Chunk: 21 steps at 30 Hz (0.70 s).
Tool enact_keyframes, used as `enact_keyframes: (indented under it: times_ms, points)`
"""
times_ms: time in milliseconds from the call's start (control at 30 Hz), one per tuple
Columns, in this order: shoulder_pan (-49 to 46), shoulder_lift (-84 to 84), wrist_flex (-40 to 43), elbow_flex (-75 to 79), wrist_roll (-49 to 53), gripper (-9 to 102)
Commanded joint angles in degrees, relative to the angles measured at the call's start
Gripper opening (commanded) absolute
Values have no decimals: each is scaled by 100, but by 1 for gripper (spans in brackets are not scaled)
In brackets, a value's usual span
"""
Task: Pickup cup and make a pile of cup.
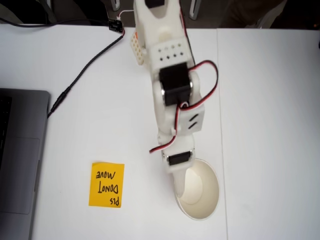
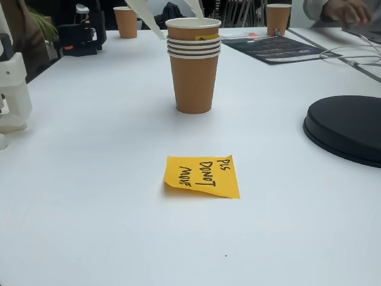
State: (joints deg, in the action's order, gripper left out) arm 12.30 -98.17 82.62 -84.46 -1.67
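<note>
Above the white table (image 1: 260, 125), my fingers (image 2: 169, 15) straddle the stacked brown paper cups' (image 2: 193, 74) light, crushable rim, spread apart.

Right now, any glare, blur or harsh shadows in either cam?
Top-down fixed view: flat, bright light, table nearly washed out, arm slightly soft, sticky note legible. Low fixed view: even light, faint shadow beside the stacked cups, mild sheen on the black disc, background dim.

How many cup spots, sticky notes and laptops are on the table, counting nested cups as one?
Nested stack of brown paper cups: 1
Lone brown paper cups at the far side: 2
Square orange sticky note: 1
Grey laptop: 1
Total: 5
</note>
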Motion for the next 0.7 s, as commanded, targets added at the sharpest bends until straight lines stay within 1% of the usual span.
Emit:
enact_keyframes:
  times_ms: [0, 367, 667]
  points:
    - [-211, -782, 26, -316, -35, 29]
    - [-976, -1846, 18, -1345, -35, 29]
    - [-1020, -2558, 53, -2065, -35, 29]
